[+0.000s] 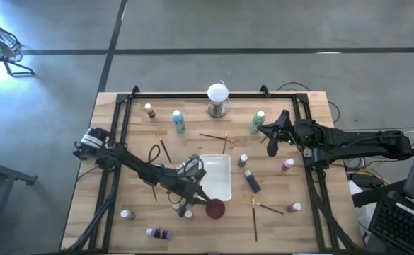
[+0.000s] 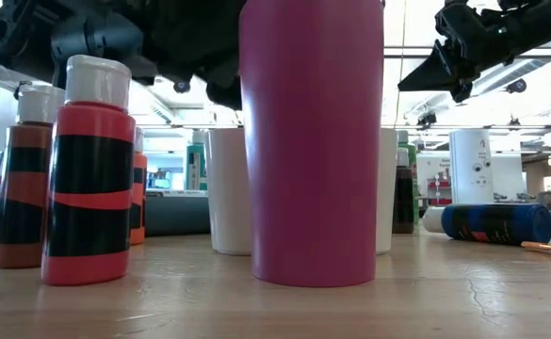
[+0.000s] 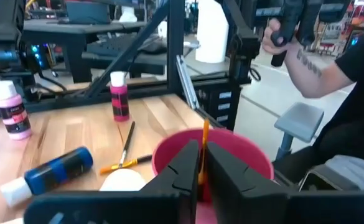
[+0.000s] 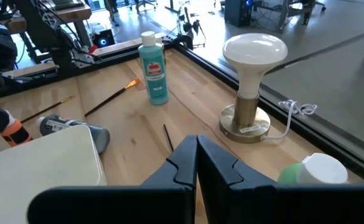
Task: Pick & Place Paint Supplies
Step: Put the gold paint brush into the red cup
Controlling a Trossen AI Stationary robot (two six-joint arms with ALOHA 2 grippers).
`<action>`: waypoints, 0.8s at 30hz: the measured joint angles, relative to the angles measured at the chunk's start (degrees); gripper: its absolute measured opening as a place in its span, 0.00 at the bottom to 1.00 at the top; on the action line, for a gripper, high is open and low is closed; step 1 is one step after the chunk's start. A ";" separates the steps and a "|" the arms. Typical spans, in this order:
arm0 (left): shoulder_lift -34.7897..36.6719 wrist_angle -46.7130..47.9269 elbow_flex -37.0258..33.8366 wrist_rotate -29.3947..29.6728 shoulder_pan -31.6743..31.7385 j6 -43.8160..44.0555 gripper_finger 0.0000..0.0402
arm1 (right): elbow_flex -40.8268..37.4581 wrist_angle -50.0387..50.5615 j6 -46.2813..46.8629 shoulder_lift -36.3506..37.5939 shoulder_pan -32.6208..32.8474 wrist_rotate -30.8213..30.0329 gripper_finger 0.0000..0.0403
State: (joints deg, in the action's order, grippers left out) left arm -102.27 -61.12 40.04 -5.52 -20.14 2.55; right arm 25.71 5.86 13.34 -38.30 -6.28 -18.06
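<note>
A dark red cup (image 1: 215, 208) stands near the table's front edge, beside the white tray (image 1: 224, 185). My left gripper (image 3: 202, 155) is level at the cup's rim (image 3: 231, 144), shut on a thin orange brush (image 3: 205, 132) that stands upright over the cup's mouth. My right gripper (image 1: 271, 145) hangs shut and holding nothing above the table's far right, near the green bottle (image 1: 257, 122). Paint bottles lie scattered around: teal (image 4: 154, 68), dark blue on its side (image 3: 51, 174), pink (image 3: 119, 96) and red (image 2: 87, 169). My left gripper pinches the brush's orange bristle end between its two fingers (image 3: 185, 168), which come in level and lie across it. The brush stands upright, its upper end above the fingers. Its lower end goes down into the cup, hidden by the fingers.
A white globe lamp (image 1: 218, 99) stands at the table's far edge. Loose brushes lie on the wood at mid-table (image 1: 214, 136) and front right (image 1: 267, 207). More bottles stand at the front left (image 1: 158, 232). A person (image 3: 318, 56) sits beyond the table's edge.
</note>
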 joint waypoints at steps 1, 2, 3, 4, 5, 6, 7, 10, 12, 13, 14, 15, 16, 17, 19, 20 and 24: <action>0.04 -0.05 0.01 0.00 0.00 0.23 0.09 | 0.00 0.01 0.00 0.00 0.00 0.00 0.02; 0.04 -0.05 0.01 0.00 0.00 0.55 0.09 | 0.00 0.02 0.00 0.00 0.00 0.00 0.02; 0.04 0.01 0.01 0.00 0.00 0.74 0.09 | 0.00 0.11 0.00 0.00 0.00 0.00 0.02; 0.04 -0.01 0.01 0.00 -0.02 0.87 0.09 | 0.00 0.30 0.00 0.00 0.00 0.00 0.02; 0.08 -0.28 0.01 0.00 -0.04 0.89 0.09 | 0.00 0.40 0.02 0.00 0.00 0.00 0.02; 0.28 -0.32 0.05 -0.08 -0.04 0.89 0.09 | 0.00 0.42 0.04 0.00 0.00 0.00 0.02; 0.58 -0.32 0.06 -0.48 -0.04 0.95 0.10 | 0.00 0.46 0.04 0.00 0.00 0.00 0.02; 2.06 -0.39 0.06 -1.27 -0.04 1.11 0.10 | -0.02 1.10 0.19 0.02 0.00 -0.01 0.02; 2.92 -0.40 0.08 -1.49 -0.04 1.18 0.12 | -0.02 1.26 0.22 0.03 0.00 -0.02 0.02; 3.26 -0.42 0.08 -1.59 -0.04 1.29 0.14 | -0.02 1.23 0.22 0.04 0.00 -0.02 0.02; 3.69 -0.41 0.08 -1.77 -0.04 1.53 0.16 | -0.02 1.26 0.22 0.04 0.00 -0.02 0.02; 4.01 -0.38 0.08 -1.96 -0.04 1.69 0.19 | -0.02 1.26 0.22 0.04 0.00 -0.02 0.02; 4.26 -0.43 0.10 -2.16 -0.03 1.92 0.22 | -0.02 1.25 0.22 0.04 0.00 -0.02 0.02; 4.64 -0.31 0.10 -2.47 -0.04 1.96 0.25 | -0.02 1.21 0.22 0.04 0.00 -0.02 0.02; 5.56 0.41 0.20 -2.57 -0.04 1.48 0.30 | -0.02 1.23 0.22 0.04 0.00 -0.02 0.02; 6.19 0.69 0.27 -2.60 -0.04 0.83 0.32 | -0.02 1.23 0.22 0.04 0.00 -0.02 0.02; 9.96 0.75 0.43 -2.80 -0.04 -2.38 0.38 | -0.01 1.30 0.20 0.04 0.00 -0.02 0.02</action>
State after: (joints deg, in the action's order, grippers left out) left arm -92.32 -60.37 40.46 -8.32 -20.18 0.17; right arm 25.70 7.16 13.54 -38.26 -6.28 -18.09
